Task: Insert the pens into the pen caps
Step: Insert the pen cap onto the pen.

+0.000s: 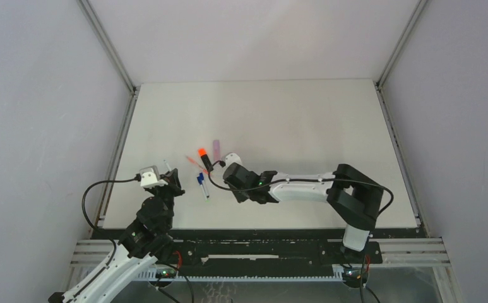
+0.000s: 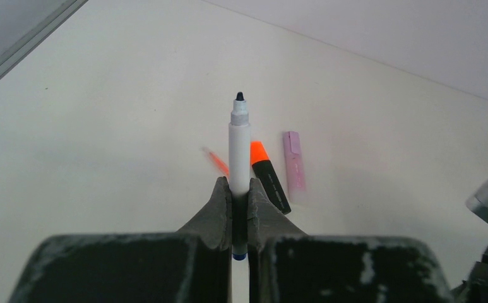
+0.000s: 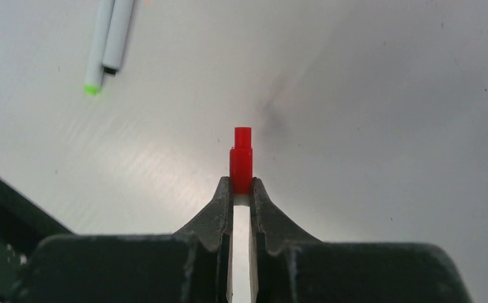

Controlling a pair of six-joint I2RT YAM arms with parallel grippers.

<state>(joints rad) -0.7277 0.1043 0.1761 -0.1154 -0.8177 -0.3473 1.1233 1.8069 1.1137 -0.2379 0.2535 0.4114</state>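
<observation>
A white bench (image 1: pixel 304 120) sat boxed in by pale grey walls. From above, the left gripper (image 1: pixel 167 175) hung close to the bench's left edge, towards the near-left corner. The right gripper (image 1: pixel 218 166) reached mid-bench, just beside a stubby black highlighter with an orange tip (image 1: pixel 204 158) and a lilac-pink highlighter (image 1: pixel 216 146).

In the left wrist view, the left gripper (image 2: pixel 239 187) was clamped on a thin white pen with a bare dark tip (image 2: pixel 239 142), which pointed forward. Both highlighters lay on the bench beyond it.

In the right wrist view, the right gripper (image 3: pixel 242 185) pinched a short red plastic cap (image 3: pixel 242 158) by one end, at the very fingertips. Two thin white pens (image 3: pixel 107 41) lay side by side off to the left.

So shallow a hold could let the red plastic cap swivel or pop loose once the pen pushed in. The held pen's rear end was blue, so this cap might not be its match. A tip meeting the cap off-centre would probably jam rather than seat.
</observation>
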